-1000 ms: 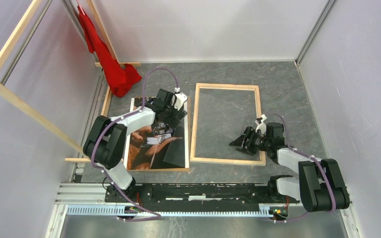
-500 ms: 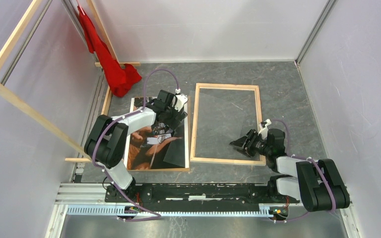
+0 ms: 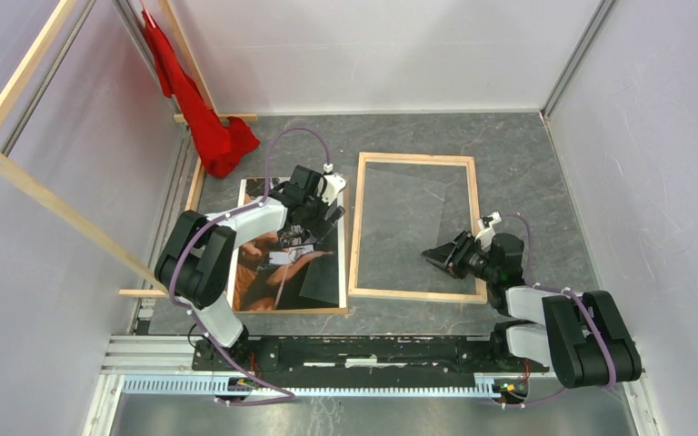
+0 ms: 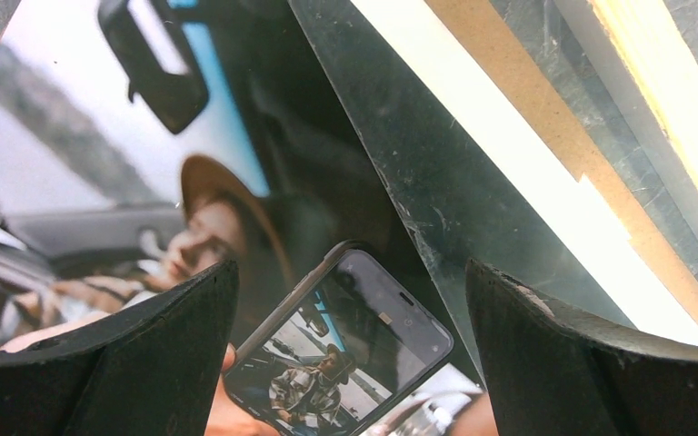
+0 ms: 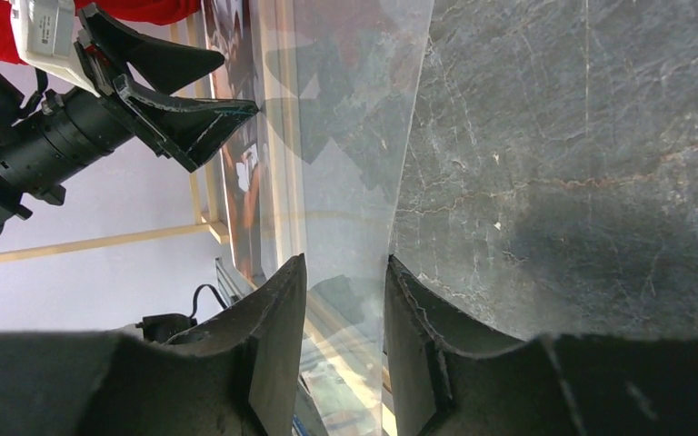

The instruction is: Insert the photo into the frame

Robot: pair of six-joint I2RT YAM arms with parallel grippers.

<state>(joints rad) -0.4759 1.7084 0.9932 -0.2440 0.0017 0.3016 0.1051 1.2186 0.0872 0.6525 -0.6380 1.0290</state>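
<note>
Grey table, bare surface at upper right; the frame lies flat at centre; the photo lies face-up just left of it; left gripper spread wide above the photo; right gripper straddles the clear sheet edge, grip unclear.

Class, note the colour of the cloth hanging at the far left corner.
The cloth is bright red; the top external view shows it best.
</note>
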